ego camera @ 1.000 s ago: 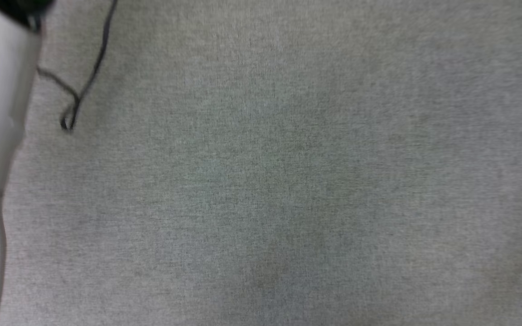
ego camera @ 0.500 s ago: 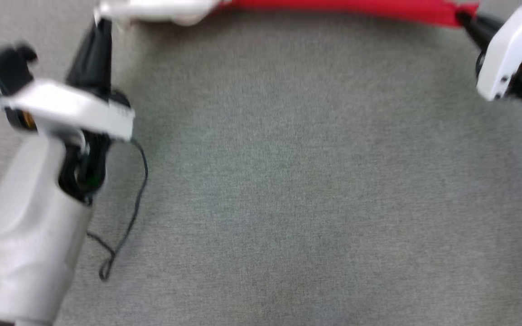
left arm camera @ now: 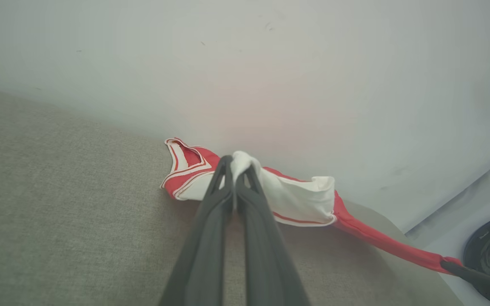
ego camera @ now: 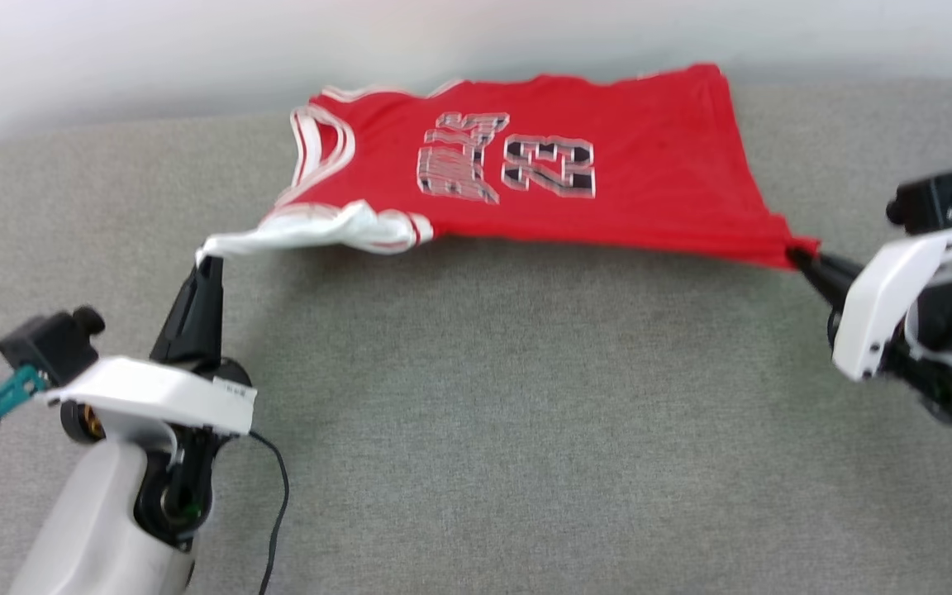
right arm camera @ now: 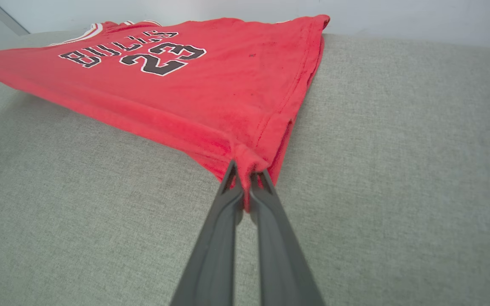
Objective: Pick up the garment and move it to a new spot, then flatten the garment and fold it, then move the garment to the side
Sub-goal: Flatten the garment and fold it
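While both tools are pulling on it, the garment (ego camera: 608, 190) is stretching out on the grey bench (ego camera: 484, 413), close to the pale wall (ego camera: 195, 49). The edge next to the wall is lying on the bench. The edge away from the wall is hanging a little above it, pulled tight like a rope.

The left tool (ego camera: 210, 264) is pinching the white sleeve, with its two dark fingers pressed right together on the cloth. The right tool (ego camera: 796, 256) is pinching a bottom corner of the red part, and it is squeezed tight too. Both tools are sitting farther from the wall than the garment is.

I think the robot is doing the flattening step – it is spreading the garment out before any fold. Next, both tools probably need to go down together, gently pulling apart all the way, so the lifted edge is lying smooth. After that they can let go. The sleeve is looking bunched up, so it may need a little extra tug.

The garment is lying longways beside the wall. Its neck hole is pointing to the robot's left and its bottom edge is pointing to the right – so the long way is running from one tool to the other.
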Tool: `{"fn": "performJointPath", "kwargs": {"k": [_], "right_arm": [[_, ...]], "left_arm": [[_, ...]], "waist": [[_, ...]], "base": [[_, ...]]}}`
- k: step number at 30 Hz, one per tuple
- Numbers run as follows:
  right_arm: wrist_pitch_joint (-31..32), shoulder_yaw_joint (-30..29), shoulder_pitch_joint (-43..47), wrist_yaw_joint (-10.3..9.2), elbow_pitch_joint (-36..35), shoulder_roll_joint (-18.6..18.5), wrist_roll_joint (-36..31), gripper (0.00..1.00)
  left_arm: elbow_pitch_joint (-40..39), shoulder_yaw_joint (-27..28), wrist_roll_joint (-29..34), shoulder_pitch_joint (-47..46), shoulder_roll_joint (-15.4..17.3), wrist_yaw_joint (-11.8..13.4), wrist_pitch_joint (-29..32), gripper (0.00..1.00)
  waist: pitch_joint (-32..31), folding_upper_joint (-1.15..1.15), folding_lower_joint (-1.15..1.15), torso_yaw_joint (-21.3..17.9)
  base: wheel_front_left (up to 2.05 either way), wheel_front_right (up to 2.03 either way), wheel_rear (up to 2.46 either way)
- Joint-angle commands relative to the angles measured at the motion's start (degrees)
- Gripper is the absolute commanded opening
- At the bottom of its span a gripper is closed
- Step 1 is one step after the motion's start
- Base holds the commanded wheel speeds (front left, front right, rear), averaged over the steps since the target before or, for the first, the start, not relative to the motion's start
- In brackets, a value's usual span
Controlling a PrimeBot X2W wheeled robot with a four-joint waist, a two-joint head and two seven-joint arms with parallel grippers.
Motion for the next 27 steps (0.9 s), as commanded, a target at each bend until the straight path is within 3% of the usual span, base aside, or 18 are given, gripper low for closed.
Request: {"fn": "performJointPath", "kwargs": {"k": [1, 11, 18, 27], "right_arm": [[-0.8, 0.7, 2.7, -0.06, -0.5, -0.5, 0.7, 0.0], [-3.6, 2.7, 11.3, -0.06, -2.7, -2.1, 1.2, 0.0], [-6.6, 3.3, 19.3, -0.07, -4.2, -3.9, 1.6, 0.0], [-9.6, 3.6, 25.6, -0.08, -7.6, -6.4, -0.9, 0.0]], "left_arm": [[-0.9, 1.2, 0.4, 2.7, -0.5, 0.0, -0.1, 0.0], [-3.4, 2.6, 3.1, 13.6, -2.2, 0.0, -0.1, 0.0], [-5.5, 7.6, 3.8, 24.1, -6.7, 0.0, -0.1, 0.0], [-11.0, 12.5, 6.0, 31.8, -10.2, 0.1, -0.1, 0.0]], "waist": [[-2.4, 0.0, 0.02, -0.1], [-7.2, 0.0, 0.02, 0.0], [-11.5, 0.0, 0.02, -0.2], [-13.0, 0.0, 0.02, -0.3]], "base": [[0.0, 0.0, 0.0], [0.0, 0.0, 0.0], [0.0, 0.0, 0.0], [0.0, 0.0, 0.0]]}}
